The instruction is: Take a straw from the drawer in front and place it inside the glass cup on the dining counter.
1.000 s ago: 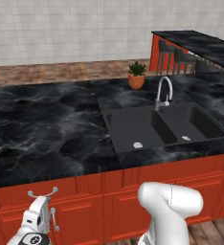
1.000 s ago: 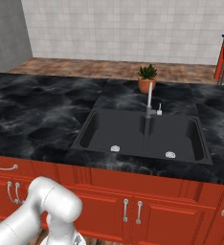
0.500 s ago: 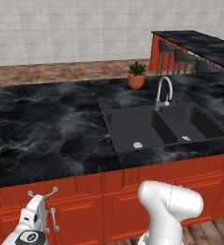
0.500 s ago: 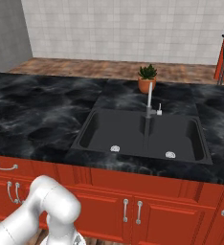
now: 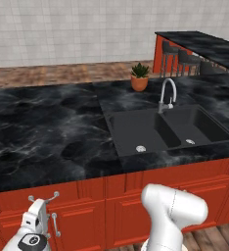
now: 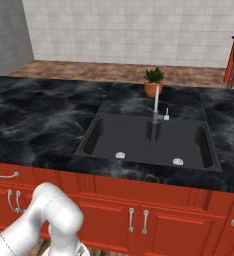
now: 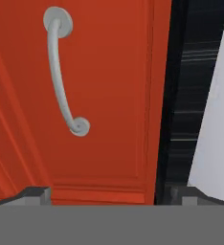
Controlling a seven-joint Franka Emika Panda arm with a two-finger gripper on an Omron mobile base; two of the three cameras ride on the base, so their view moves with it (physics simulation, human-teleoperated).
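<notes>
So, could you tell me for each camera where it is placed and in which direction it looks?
Left base view: behind the arm on its left, looking forward and down at the black counter with the sink; the white arm rises at lower right, the end effector at lower left.
Right base view: behind on the right, same counter; arm at lower left.
Hand view: on the hand, facing a red cabinet front and its silver handle up close.
Both base views share the sink, faucet and plant pot.
</notes>
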